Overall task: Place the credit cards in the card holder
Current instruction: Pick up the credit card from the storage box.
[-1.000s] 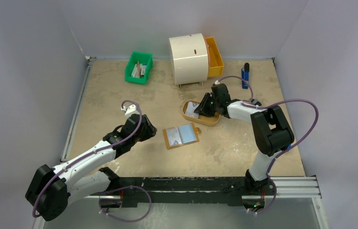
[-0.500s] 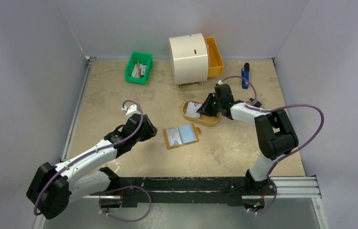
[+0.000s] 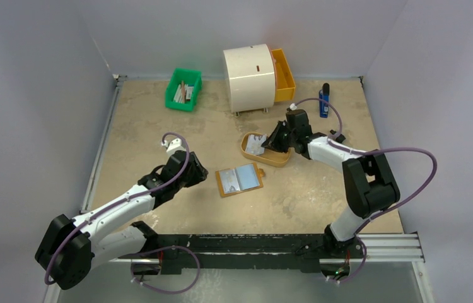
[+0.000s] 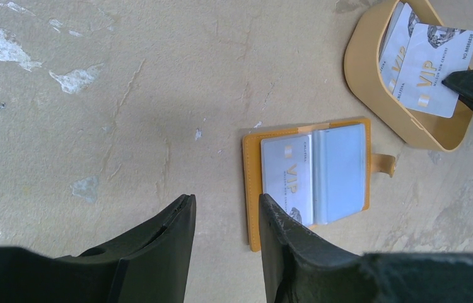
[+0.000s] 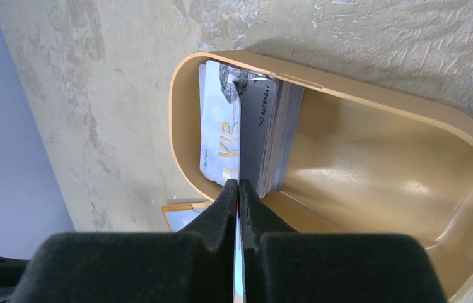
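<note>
Pinching one of the credit cards [image 5: 221, 142] by its edge in the closed right gripper [image 5: 239, 188]; likely light, stiff, slippery. Holding the left gripper [image 4: 224, 213] half open, empty.

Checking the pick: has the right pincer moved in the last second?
Yes: the right pincer, shut on a credit card, drew mostly upward at the orange tray.

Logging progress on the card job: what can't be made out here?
- Card stack, right wrist view: edge-on in the tray, uncountable.
- Card holder, right wrist view: mostly hidden behind the right tool.
- Green bin contents, top view: too small.
</note>
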`<control>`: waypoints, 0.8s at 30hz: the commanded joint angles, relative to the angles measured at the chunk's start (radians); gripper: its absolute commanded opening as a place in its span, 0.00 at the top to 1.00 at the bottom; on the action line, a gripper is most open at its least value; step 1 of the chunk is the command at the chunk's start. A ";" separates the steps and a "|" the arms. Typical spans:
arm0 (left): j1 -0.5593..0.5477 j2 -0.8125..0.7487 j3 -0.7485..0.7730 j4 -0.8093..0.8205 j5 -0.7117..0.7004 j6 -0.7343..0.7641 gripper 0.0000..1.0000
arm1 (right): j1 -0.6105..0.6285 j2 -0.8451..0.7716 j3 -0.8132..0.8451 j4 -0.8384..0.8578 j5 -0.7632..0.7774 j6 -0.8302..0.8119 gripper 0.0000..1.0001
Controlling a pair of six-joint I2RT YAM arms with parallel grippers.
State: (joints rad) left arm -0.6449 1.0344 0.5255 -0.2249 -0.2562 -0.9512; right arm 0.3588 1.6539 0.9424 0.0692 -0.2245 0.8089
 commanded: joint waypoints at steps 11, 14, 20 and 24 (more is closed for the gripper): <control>-0.005 -0.026 0.019 0.031 -0.002 -0.018 0.59 | -0.007 -0.127 0.052 -0.053 -0.064 0.208 1.00; -0.005 -0.034 0.027 0.019 -0.007 -0.018 0.60 | -0.011 -0.174 0.063 -0.115 -0.072 0.370 1.00; -0.005 -0.056 0.023 0.010 -0.011 -0.025 0.60 | -0.012 -0.225 0.070 -0.147 -0.111 0.458 1.00; -0.005 -0.058 0.015 0.016 -0.004 -0.025 0.60 | -0.012 -0.243 0.065 -0.149 -0.111 0.469 1.00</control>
State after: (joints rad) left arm -0.6449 0.9958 0.5255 -0.2268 -0.2569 -0.9611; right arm 0.3519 1.4422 0.9764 -0.0551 -0.3069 1.2163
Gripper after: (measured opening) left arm 0.406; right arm 0.005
